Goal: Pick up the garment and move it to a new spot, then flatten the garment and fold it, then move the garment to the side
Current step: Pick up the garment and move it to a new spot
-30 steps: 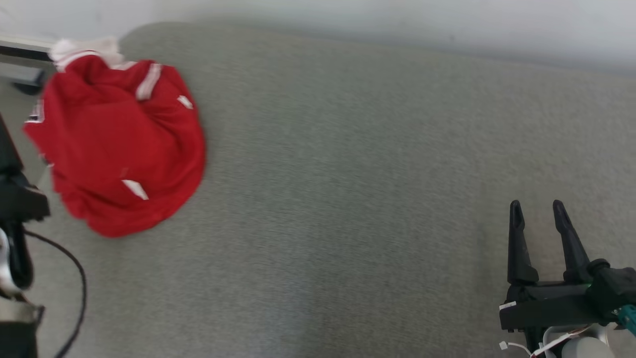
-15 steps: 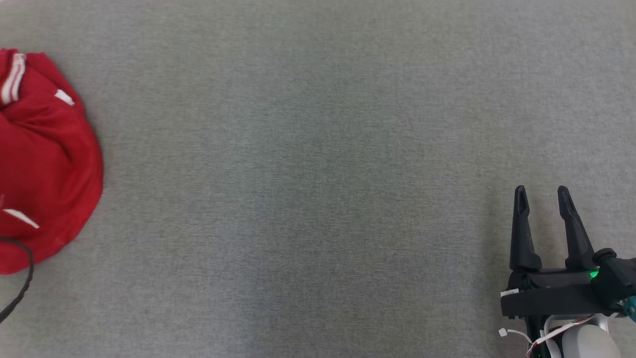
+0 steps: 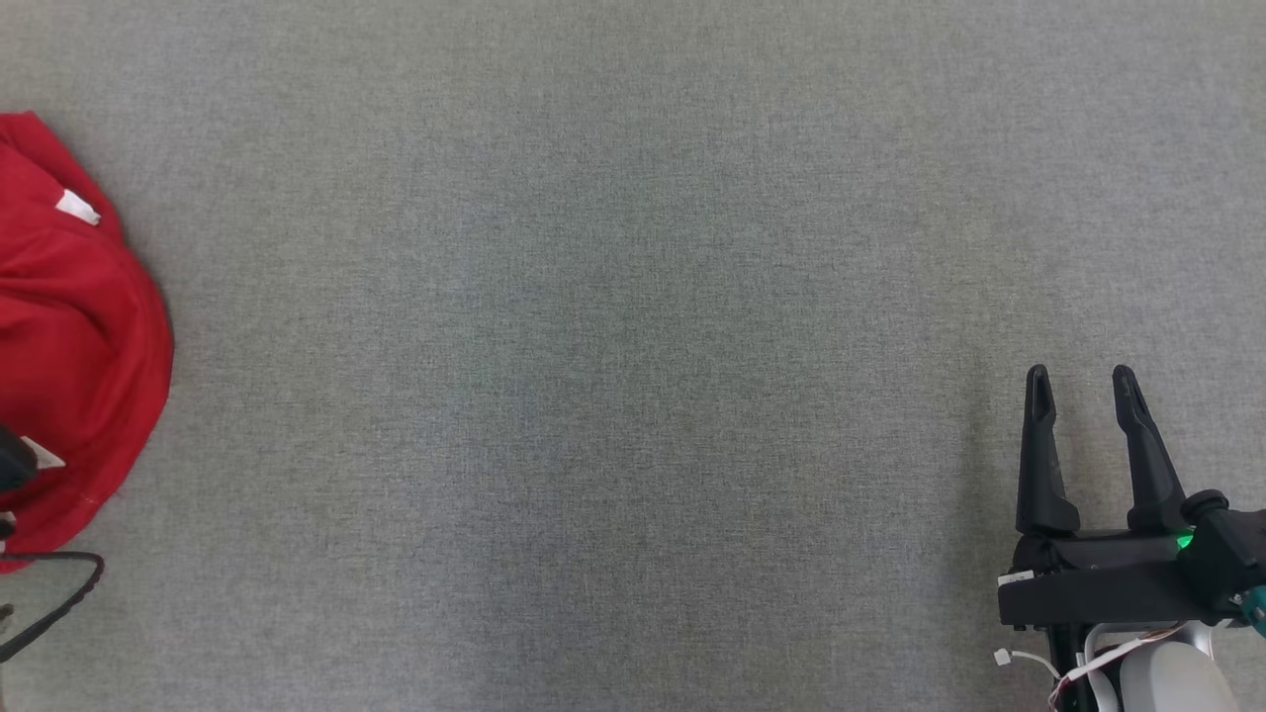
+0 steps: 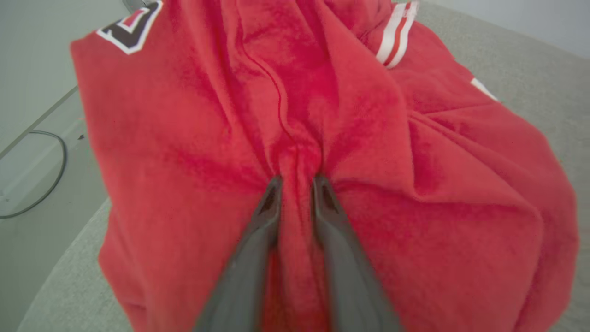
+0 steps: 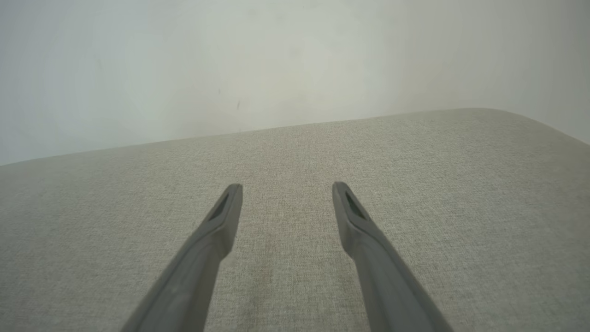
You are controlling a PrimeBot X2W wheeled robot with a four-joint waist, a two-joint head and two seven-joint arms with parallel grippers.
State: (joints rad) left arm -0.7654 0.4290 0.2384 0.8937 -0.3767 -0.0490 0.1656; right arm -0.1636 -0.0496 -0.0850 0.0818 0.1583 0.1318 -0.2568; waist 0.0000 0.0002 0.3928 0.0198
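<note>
A grey fabric surface (image 3: pixel 633 346) spreads across the head view, bare over its middle. In the right wrist view its far edge meets a pale wall (image 5: pixel 230 69), and its far right corner is rounded.

The garment (image 3: pixel 69 346) – red, rumpled, heaped rather than flat – lies at the left edge of the surface. The left wrist view shows it creased into deep folds that run toward the fingers.

The left gripper (image 4: pixel 297 180) is down in the heap. Its two dark fingers stand close together with a ridge of red cloth pinched between them, and the fabric puckers around the tips – a grip still closing on the garment.

The right gripper (image 3: pixel 1080 374) sits near the surface's near right corner, well apart from the garment. Its fingers are spread wide and nothing is between them.

A thin black cable (image 3: pixel 59 593) loops just beside the garment's near hem. On the cloth are white stripes (image 4: pixel 396 32), a dark and white patch (image 4: pixel 131 27), and a small white tag (image 3: pixel 77 208). A green light (image 3: pixel 1183 541) glows on the right gripper's base.
</note>
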